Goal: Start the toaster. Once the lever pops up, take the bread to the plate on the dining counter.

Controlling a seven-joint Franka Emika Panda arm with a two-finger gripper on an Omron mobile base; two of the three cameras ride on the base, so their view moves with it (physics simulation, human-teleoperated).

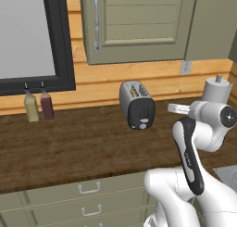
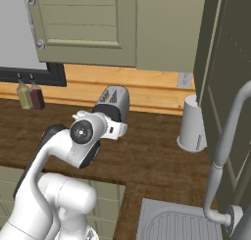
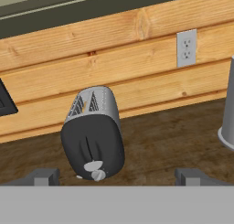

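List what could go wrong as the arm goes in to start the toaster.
1. On the toaster's black end panel, the lever sits right beside the round knob; the open gripper might press the knob instead.
2. The toaster stands skewed and unanchored on the worktop, so a push may slide it toward the wall.
3. A wide swing could clip the white canister.

Toaster (image 1: pixel 137 104) on wooden worktop (image 1: pixel 69 147), arm (image 1: pixel 194 152) nearby
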